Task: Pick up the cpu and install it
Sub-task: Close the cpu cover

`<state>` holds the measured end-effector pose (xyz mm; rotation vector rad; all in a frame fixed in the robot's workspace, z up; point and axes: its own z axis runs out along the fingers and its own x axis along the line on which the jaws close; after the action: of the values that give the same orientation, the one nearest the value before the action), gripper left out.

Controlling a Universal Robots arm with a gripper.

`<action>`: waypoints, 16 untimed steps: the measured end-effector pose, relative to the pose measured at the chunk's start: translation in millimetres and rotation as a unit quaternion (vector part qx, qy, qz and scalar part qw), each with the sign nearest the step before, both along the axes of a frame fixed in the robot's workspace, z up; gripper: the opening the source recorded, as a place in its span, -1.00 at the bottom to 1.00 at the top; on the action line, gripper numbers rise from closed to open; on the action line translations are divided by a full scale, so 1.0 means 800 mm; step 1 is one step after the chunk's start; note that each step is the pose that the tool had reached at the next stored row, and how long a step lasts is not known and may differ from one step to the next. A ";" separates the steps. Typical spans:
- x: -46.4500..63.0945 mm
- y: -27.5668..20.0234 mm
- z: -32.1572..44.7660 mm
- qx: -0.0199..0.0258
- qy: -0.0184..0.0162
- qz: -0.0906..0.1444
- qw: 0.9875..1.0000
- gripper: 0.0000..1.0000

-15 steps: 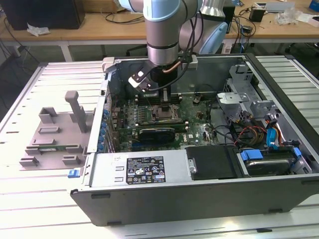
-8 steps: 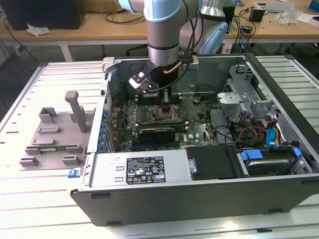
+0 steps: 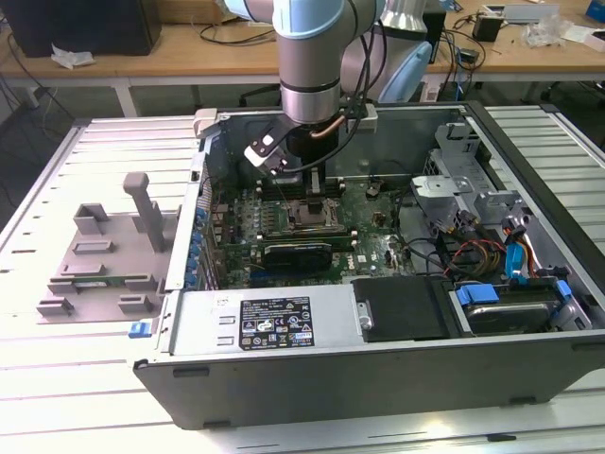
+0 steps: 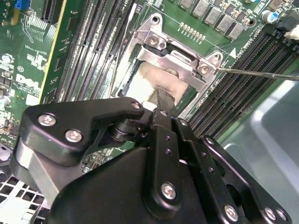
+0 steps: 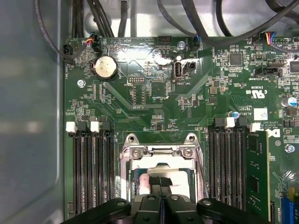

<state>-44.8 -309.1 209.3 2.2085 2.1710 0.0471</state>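
Metal slat table [image 3: 57, 397], wood desk [image 3: 189, 52], gripper [image 5: 161, 183] at cpu [image 5: 181, 185]

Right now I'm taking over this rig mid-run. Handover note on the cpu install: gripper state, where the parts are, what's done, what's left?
Gripper: fingers look shut, tips down on the small square silvery-white cpu, inside the open computer case.
Cpu: lies flat within the silver metal socket frame on the green motherboard, seen in both wrist views.
Done: cpu picked up and brought to the socket.
Left: gripper not yet off the chip. Whether the chip is fully seated cannot be told.
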 end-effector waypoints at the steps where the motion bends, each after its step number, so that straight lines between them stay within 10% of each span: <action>1: 0.000 0.0015 0.0001 0.000 0.000 0.000 1.000 -0.79; 6: 0.000 0.0134 -0.0003 0.000 0.000 0.000 1.000 -0.79; 16: -0.012 0.0070 0.0115 -0.003 0.000 0.000 1.000 -0.79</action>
<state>-54.6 -303.5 218.5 2.2052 2.1679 0.0420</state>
